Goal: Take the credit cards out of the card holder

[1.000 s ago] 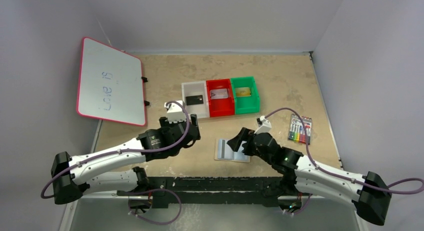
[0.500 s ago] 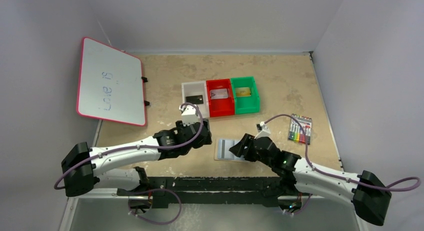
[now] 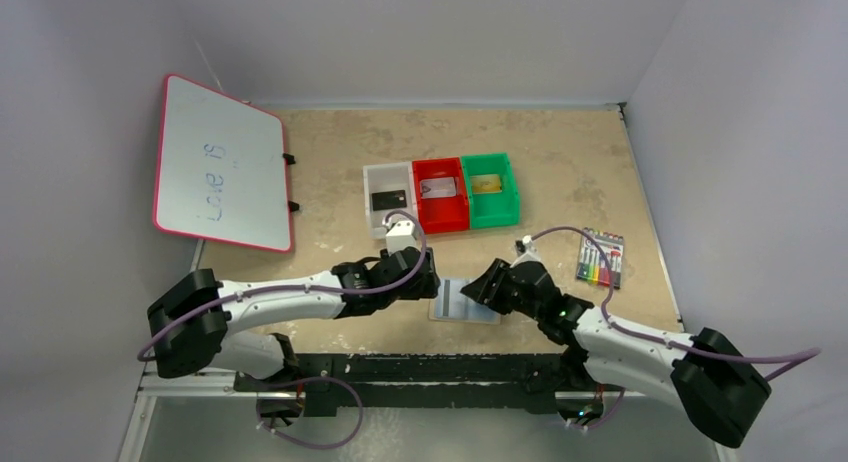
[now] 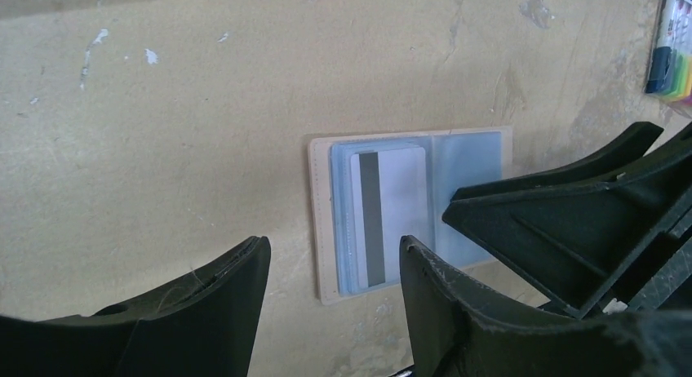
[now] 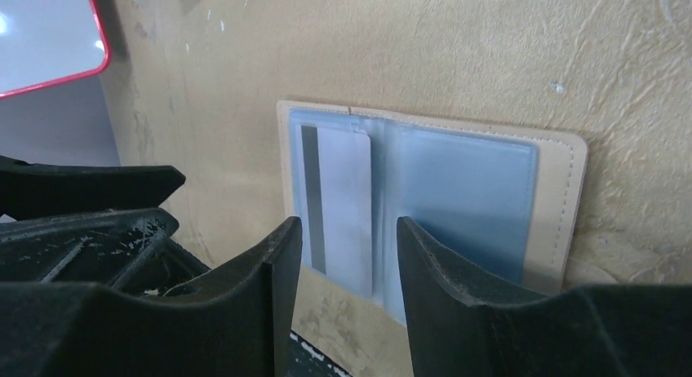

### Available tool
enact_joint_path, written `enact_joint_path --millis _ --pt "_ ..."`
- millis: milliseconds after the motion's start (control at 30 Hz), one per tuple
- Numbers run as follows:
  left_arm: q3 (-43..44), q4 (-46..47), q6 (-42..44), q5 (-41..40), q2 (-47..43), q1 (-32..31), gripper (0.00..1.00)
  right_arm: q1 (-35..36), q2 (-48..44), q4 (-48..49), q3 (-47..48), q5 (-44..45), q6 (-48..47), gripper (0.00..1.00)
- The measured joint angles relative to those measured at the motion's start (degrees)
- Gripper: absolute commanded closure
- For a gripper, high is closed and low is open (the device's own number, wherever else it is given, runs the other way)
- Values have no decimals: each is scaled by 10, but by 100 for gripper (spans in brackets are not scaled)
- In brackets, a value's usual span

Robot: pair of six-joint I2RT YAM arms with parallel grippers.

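The card holder (image 3: pixel 455 302) lies open and flat on the tan table near the front edge. A pale card with a dark stripe (image 4: pixel 388 218) sits in its left panel; it also shows in the right wrist view (image 5: pixel 343 197). My left gripper (image 4: pixel 334 246) is open and empty, low beside the holder's left far corner. My right gripper (image 5: pixel 348 230) is open and empty, just above the holder's middle, by its fold. In the top view the left gripper (image 3: pixel 430 279) and right gripper (image 3: pixel 480 287) flank the holder.
Behind the holder stand a white bin (image 3: pixel 388 212) with a black card, a red bin (image 3: pixel 440 210) with a silvery card and a green bin (image 3: pixel 490 204) with a gold card. A marker pack (image 3: pixel 600 259) lies at the right. A pink-framed whiteboard (image 3: pixel 218 164) leans at the left.
My left arm has swung right until its gripper reaches the holder's left edge. My right gripper has dropped lower and closer to the holder. The holder has not moved.
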Motion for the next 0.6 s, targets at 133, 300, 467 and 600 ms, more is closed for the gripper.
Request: enact_joint_path --millis 133,300,467,600 --pt "0 16 0 12 23 0 44 -19 35 28 0 -31 -7 58" --pt "1 22 1 26 55 -1 45 -25 64 61 -2 -60 -9 60" --pt "7 30 4 36 86 -12 50 -27 87 80 -3 -72 -9 63" --pt "32 36 8 40 122 -23 58 -29 105 94 -4 -79 -6 66"
